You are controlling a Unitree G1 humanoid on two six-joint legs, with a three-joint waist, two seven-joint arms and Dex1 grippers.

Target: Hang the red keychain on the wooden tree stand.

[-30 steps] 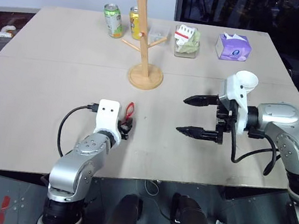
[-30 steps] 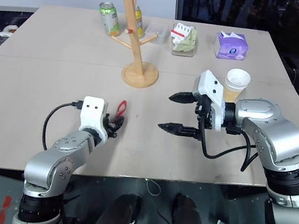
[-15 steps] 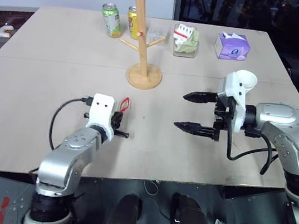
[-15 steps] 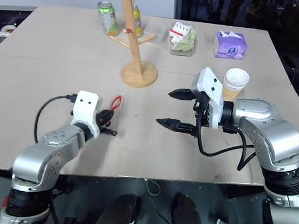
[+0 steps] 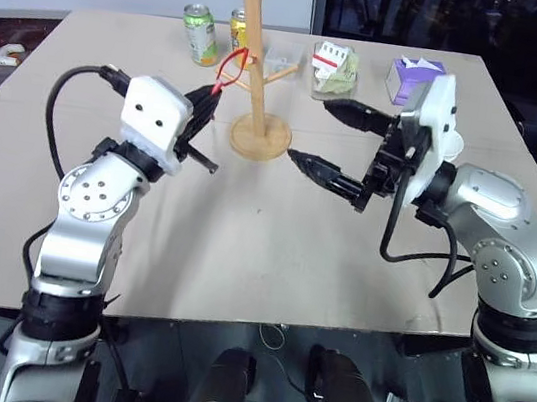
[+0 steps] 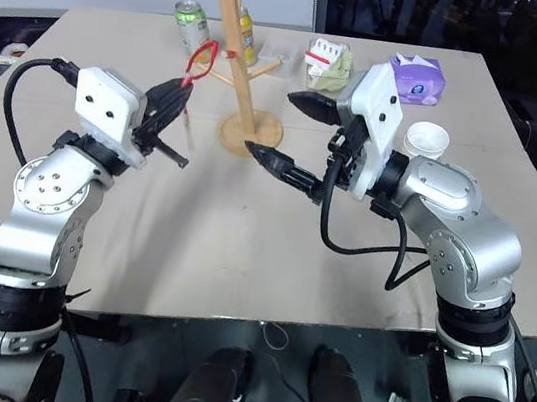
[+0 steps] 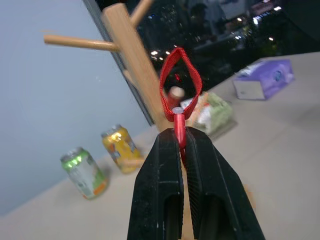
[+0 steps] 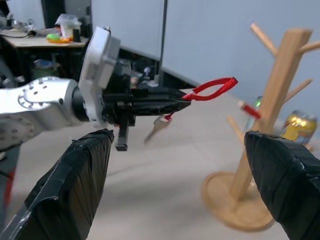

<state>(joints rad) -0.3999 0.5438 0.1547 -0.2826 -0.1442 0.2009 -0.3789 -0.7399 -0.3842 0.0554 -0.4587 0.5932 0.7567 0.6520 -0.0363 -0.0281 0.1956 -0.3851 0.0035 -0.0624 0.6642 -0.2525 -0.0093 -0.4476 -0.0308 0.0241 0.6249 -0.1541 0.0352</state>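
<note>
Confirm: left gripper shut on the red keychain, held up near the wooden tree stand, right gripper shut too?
Not quite. The right gripper is open, fingers spread wide in the left eye view. The rest holds: the left gripper is shut on the red keychain, raised near the wooden tree stand.

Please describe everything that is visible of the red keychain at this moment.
The red keychain is a thin loop of red cord or strap, joined at its base by a small red collar with a metal rivet. The left gripper, its two black fingers shut, pinches it just below that collar, so the loop stands out beyond the fingertips, open and drop-shaped. A small pale metal key hangs under the fingers. The keychain is lifted off the table, near the light-wood tree stand but not yet on any peg.
</note>
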